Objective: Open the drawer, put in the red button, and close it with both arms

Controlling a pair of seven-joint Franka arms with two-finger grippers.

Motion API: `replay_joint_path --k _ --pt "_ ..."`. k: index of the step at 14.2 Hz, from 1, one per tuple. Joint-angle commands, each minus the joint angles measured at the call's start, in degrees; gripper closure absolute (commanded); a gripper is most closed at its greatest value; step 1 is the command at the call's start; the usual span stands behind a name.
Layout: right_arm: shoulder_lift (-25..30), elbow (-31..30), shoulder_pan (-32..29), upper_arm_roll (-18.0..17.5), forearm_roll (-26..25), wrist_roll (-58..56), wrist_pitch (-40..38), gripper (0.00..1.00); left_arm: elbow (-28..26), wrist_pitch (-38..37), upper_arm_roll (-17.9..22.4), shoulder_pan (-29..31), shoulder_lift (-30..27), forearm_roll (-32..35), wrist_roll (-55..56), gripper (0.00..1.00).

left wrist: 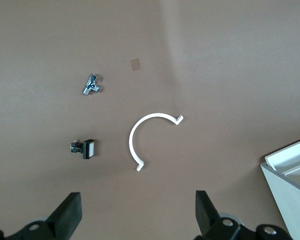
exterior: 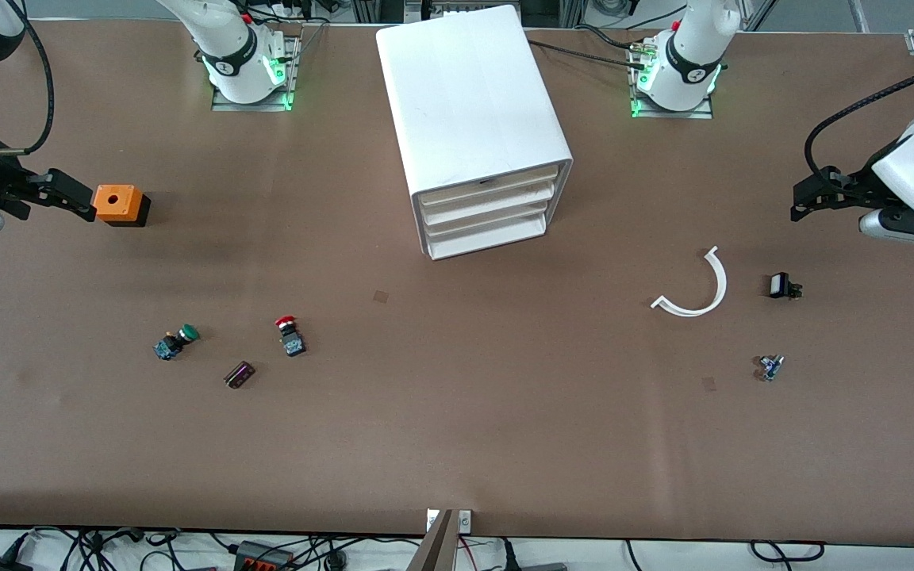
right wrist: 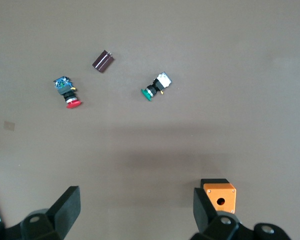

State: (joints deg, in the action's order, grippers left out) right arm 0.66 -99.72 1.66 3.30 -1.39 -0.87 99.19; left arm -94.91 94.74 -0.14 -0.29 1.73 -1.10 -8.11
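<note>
The red button (exterior: 289, 335) lies on its side on the brown table, nearer to the front camera than the white drawer cabinet (exterior: 473, 119) and toward the right arm's end. It also shows in the right wrist view (right wrist: 68, 93). The cabinet's drawers (exterior: 489, 216) are all shut. My right gripper (exterior: 68, 194) is open and empty, over the table beside the orange box (exterior: 120, 205); its own view shows it wide apart (right wrist: 135, 212). My left gripper (exterior: 814, 198) is open and empty over the left arm's end of the table, and it shows in its own view (left wrist: 137, 215).
A green-capped button (exterior: 176, 342) and a small dark block (exterior: 240, 374) lie near the red button. A white curved strip (exterior: 695, 289), a black-and-white switch (exterior: 782, 285) and a small metal part (exterior: 770, 366) lie toward the left arm's end.
</note>
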Motion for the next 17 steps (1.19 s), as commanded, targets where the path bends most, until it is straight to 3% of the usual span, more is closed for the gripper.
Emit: replay_joint_path --k 1,7,13,15,17 --pt "0.49 0.49 -0.78 -0.93 -0.80 -0.36 -1.54 0.00 2.62 -1.67 -0.30 -0.06 1.61 1.80 0.20 0.00" --pt "0.05 0.41 -0.95 -0.84 -0.54 -1.42 -1.81 0.00 2.62 -2.97 -0.30 -0.06 1.69 1.72 0.28 0.00" --pt "-6.09 0.41 0.71 -1.01 -0.54 -2.03 -1.28 0.00 2.62 -17.38 -0.65 -3.73 5.02 0.05 -0.51 0.00" --pt "-10.47 2.32 3.16 -1.01 -0.45 -1.94 -0.58 0.00 2.10 -17.58 -0.65 -4.63 7.13 -5.02 -0.59 0.00" --pt "-15.92 5.32 4.58 -1.10 0.86 -1.86 -0.49 0.00 2.10 -15.92 -0.65 -3.85 12.65 -13.01 -0.77 0.00"
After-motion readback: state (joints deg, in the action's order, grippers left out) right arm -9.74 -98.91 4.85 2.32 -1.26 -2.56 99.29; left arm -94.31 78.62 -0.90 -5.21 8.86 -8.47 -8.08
